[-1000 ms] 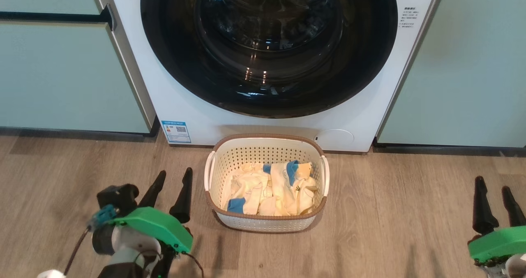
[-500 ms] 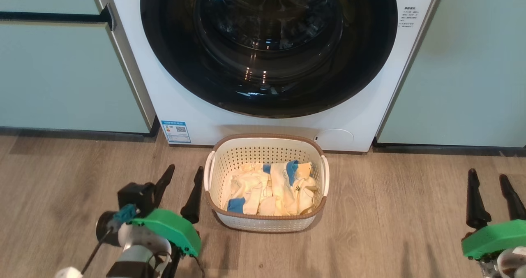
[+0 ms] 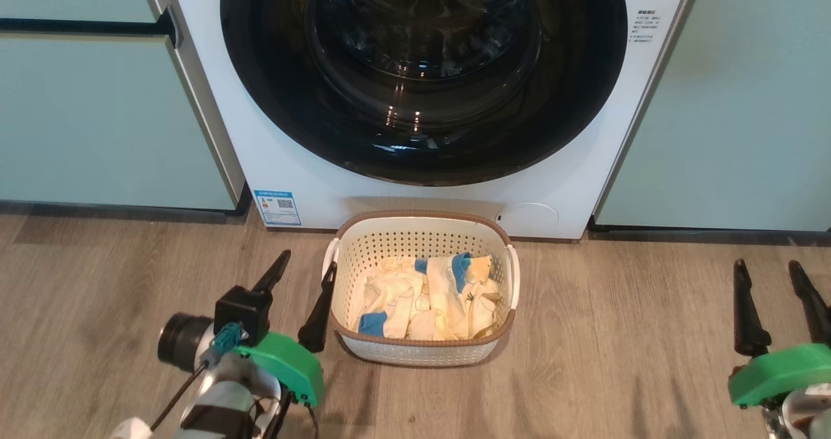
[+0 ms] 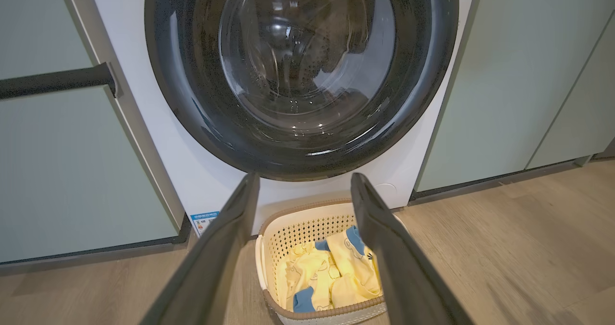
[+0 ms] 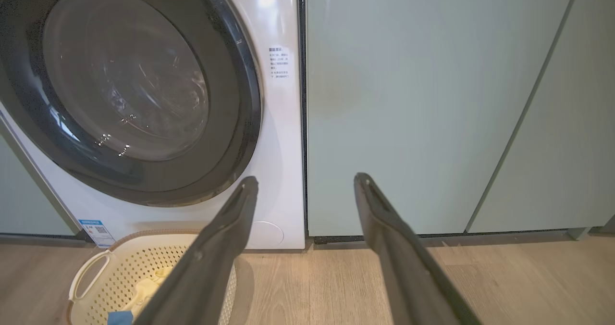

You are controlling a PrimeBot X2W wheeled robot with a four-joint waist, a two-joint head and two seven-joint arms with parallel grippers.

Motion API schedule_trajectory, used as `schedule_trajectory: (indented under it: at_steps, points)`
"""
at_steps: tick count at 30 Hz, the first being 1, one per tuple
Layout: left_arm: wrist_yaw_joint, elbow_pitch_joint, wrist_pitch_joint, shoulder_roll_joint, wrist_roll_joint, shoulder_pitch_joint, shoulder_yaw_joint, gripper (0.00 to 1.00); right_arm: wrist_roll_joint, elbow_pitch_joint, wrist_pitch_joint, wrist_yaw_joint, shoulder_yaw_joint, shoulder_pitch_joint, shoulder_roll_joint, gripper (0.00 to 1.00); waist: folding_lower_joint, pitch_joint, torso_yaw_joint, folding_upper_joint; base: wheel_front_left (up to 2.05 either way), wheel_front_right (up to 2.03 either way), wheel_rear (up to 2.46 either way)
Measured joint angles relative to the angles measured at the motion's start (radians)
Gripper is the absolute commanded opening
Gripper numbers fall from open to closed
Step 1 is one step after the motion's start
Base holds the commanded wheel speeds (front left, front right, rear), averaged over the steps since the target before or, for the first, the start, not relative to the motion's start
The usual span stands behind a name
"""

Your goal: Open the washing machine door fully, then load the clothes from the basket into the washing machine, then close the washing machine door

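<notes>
I see washing machine door [image 3: 422, 69] shut: no step done yet. Clothes [image 3: 428, 296] all in basket [image 3: 422, 217] on floor, just before washing machine [image 3: 311, 192]. Left end effector [image 3: 309, 260] wide, empty, just beside basket. Right end effector [image 3: 766, 264] wide, empty, well apart.

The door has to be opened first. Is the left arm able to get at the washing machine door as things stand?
Probably yes: the left arm hovers with open jaws beside the basket, and nothing stands between it and the shut washing machine door above.
</notes>
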Motion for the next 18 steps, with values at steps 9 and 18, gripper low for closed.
schedule_trajectory:
  at_steps: [9, 18]
  points:
    - [0.012, 0.015, -0.027, 0.01, 0.107, -0.015, -0.014, 1.0, -0.106, 0.004, -0.027, 0.0, 0.004, -0.001, -0.008, 1.0, 0.0, -0.001, -0.001, 0.0, 0.0, 0.0, 0.0]
    - [0.013, 0.034, -0.034, 0.009, 0.115, -0.029, -0.021, 1.0, -0.114, 0.003, -0.031, 0.0, -0.002, -0.001, -0.007, 1.0, 0.0, 0.002, -0.002, 0.0, 0.0, 0.0, 0.0]
